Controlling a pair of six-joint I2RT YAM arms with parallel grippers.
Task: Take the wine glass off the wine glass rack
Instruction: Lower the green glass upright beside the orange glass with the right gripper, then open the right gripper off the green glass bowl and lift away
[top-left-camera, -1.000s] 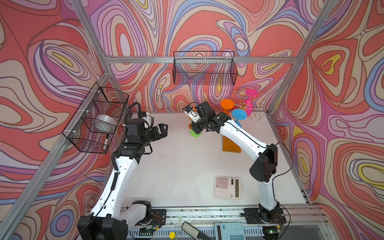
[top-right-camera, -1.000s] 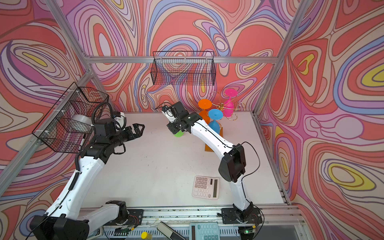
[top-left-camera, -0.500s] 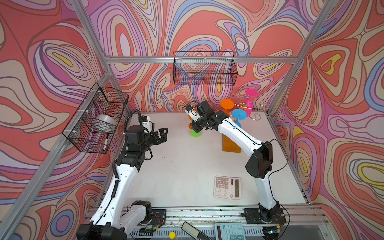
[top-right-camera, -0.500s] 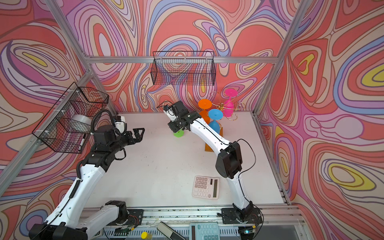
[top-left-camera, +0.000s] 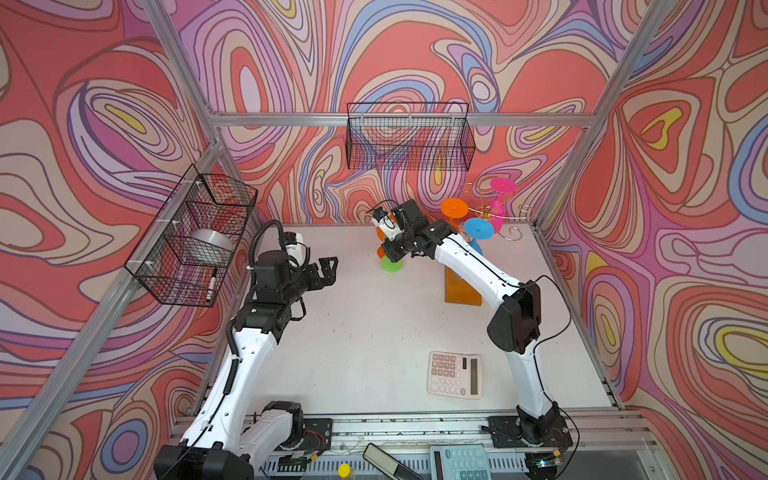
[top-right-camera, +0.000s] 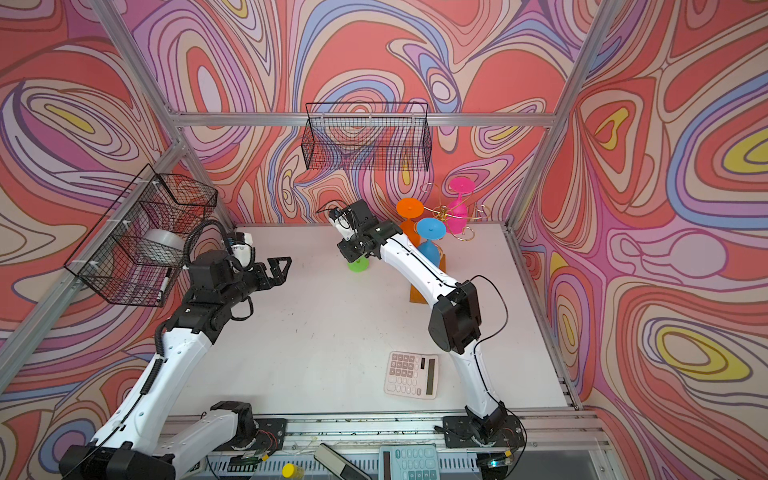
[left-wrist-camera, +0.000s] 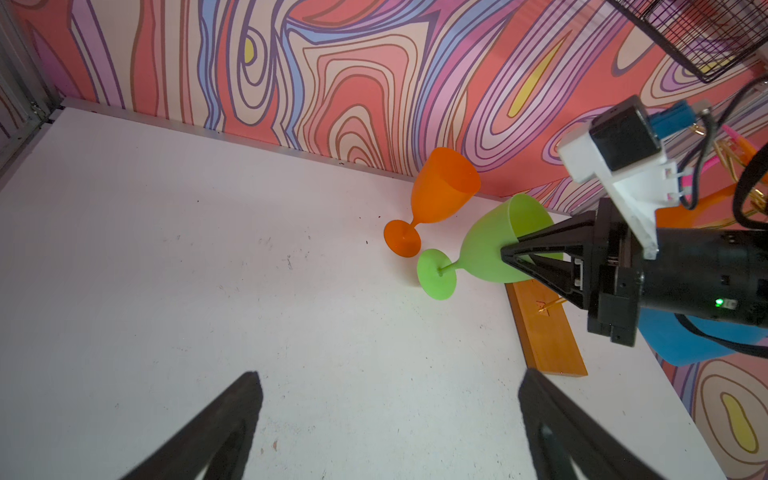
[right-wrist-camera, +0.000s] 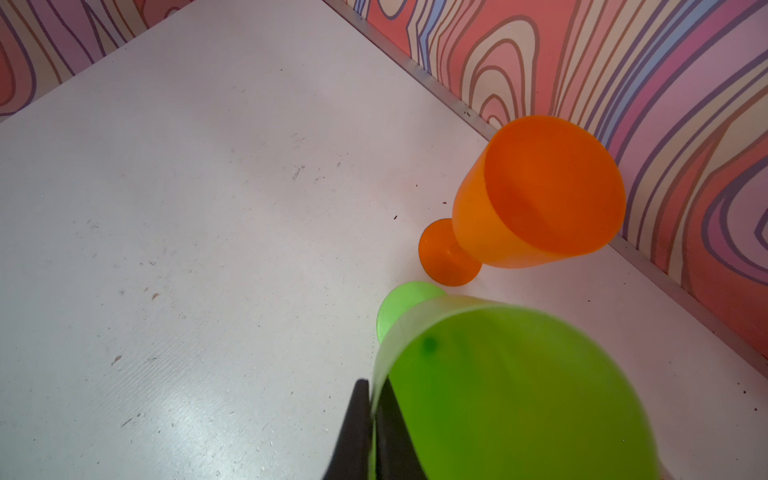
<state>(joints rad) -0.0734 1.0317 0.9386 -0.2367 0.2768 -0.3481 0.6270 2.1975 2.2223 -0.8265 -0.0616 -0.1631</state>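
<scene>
The green wine glass (left-wrist-camera: 488, 245) is being gripped at its rim by the closed right claw (left-wrist-camera: 510, 254) at 12 o'clock on the table (top-left-camera: 374, 332), apart from the rack (top-left-camera: 459, 293). Whether its foot is touching the table cannot be told. An orange glass (right-wrist-camera: 536, 191) is standing just beside it, toward the back wall. At 2 o'clock, a pink glass (top-left-camera: 500, 195), a blue glass (top-left-camera: 478, 228) and a second orange glass (top-left-camera: 453, 206) are being carried upside down on the rack. The left claw (top-left-camera: 326, 270) is being held wide open and empty at 9 o'clock, above the table.
</scene>
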